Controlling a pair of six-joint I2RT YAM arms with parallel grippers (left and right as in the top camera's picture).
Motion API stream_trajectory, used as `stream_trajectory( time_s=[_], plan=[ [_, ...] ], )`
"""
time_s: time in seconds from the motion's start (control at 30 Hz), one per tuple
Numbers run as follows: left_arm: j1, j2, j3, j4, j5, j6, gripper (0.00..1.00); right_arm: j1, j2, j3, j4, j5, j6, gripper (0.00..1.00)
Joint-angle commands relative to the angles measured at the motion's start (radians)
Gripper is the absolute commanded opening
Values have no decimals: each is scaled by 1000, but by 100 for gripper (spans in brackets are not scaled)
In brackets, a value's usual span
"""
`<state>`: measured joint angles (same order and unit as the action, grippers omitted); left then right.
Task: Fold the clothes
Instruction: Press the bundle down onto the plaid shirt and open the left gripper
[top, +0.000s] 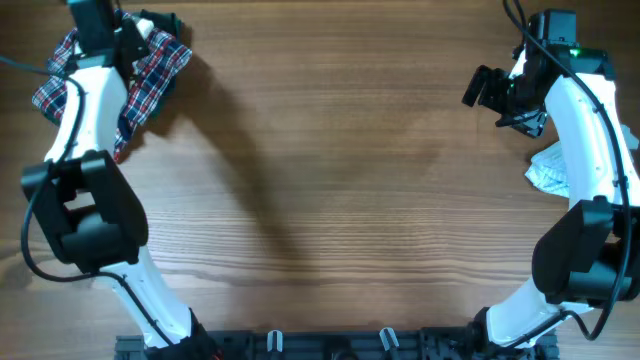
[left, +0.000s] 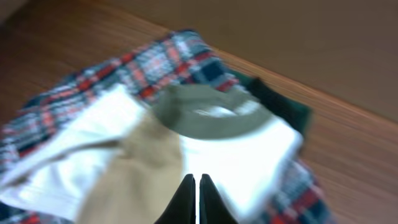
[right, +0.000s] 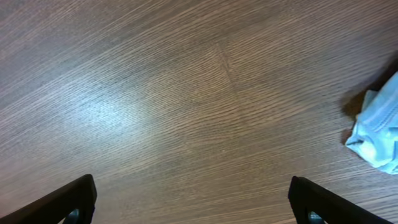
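Observation:
The clothes lie in two places. At the table's far left is a pile: a cream-white top (left: 242, 149) with a tan sleeve (left: 140, 168) and an olive neck edge (left: 205, 118), lying on a red-and-navy plaid garment (top: 150, 75). My left gripper (left: 197, 178) is raised above this pile (top: 150, 28), shut, its tips pinching the top where tan meets white. A pale blue garment (top: 548, 170) lies crumpled at the right, also in the right wrist view (right: 376, 134). My right gripper (top: 490, 92) hangs open over bare wood (right: 196, 202), apart from it.
A dark green garment (left: 280, 102) pokes out from under the plaid one near the table's far edge. The wooden table (top: 340, 180) stretches between the two arms. Black arm mounts sit along the front edge.

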<state>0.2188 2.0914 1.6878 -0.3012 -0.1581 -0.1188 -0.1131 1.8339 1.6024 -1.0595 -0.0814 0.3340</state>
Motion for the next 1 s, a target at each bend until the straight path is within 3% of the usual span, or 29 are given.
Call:
stream_trajectory(
  time_s=[0.0, 0.33, 0.6, 0.83, 0.97],
  plan=[
    [43, 48, 1, 35, 19, -16, 4, 1, -25, 14, -3, -40, -21, 100],
    [55, 175, 1, 95, 5, 10, 4, 1, -25, 14, -23, -50, -19, 100],
    [51, 2, 1, 144, -63, 9, 4, 1, -25, 14, -26, -50, -19, 99],
    [12, -24, 0, 14, 91, -16, 4, 1, -25, 14, -23, -51, -19, 100],
    [-12, 30, -1, -27, 94, -47, 4, 1, -25, 14, -26, -51, -19, 100]
  ],
)
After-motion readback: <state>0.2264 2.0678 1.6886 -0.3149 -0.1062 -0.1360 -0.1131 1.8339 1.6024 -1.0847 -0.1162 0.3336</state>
